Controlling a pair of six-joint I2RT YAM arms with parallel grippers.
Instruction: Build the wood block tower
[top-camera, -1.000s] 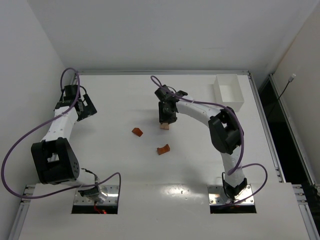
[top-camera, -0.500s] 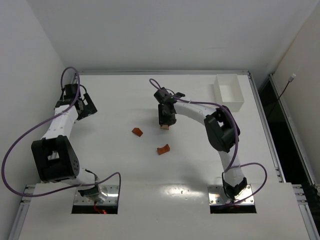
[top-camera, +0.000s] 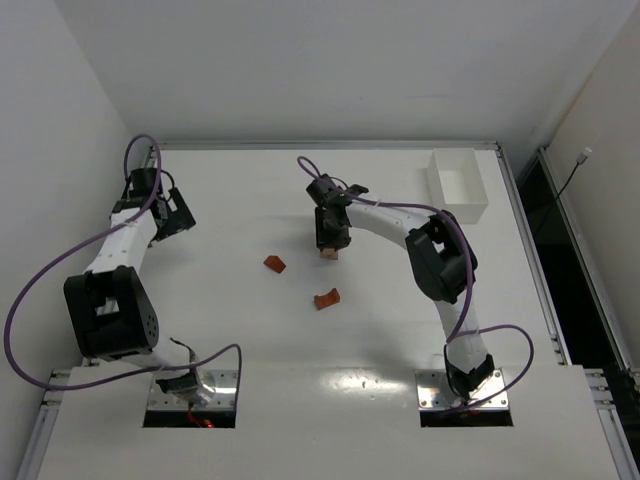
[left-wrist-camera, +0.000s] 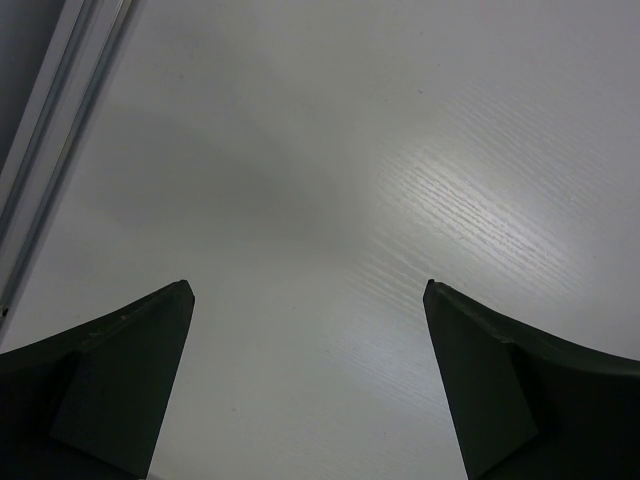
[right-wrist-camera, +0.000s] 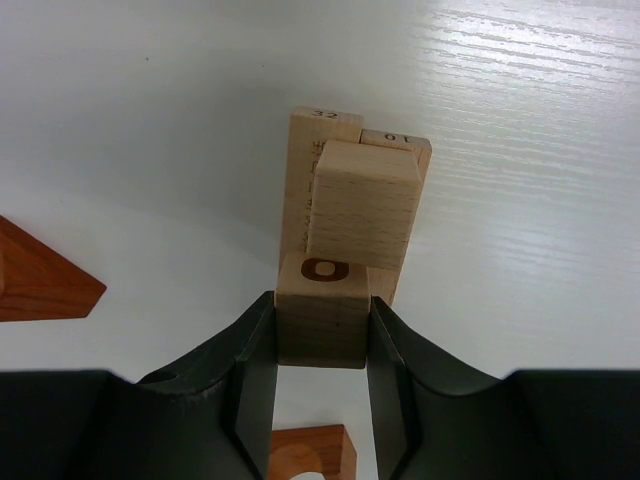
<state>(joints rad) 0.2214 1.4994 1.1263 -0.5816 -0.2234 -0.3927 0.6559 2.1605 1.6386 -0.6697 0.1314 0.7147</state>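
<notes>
Tan cube (right-wrist-camera: 320, 325) pinched by right claw (right-wrist-camera: 320, 305) | tower (top-camera: 329, 254) mostly hidden overhead

Looks like a robotics lab test cell: plain white table (top-camera: 230, 330) framed by aluminium rails (top-camera: 320, 146), closed in by bare white walls (top-camera: 330, 60), left arm (top-camera: 110, 260) and right arm (top-camera: 440, 265) bolted at its near edge, purple cables (top-camera: 50, 275) looping loose.

Pale tan tower (right-wrist-camera: 362, 205) is stacked upright from small blocks near table centre. Tan cube (right-wrist-camera: 321, 318), marked with brown ring, is clamped by right gripper (right-wrist-camera: 320, 302). Reddish wedge (top-camera: 274, 264) and reddish arch (top-camera: 326, 299) are laid nearby, apart.
</notes>
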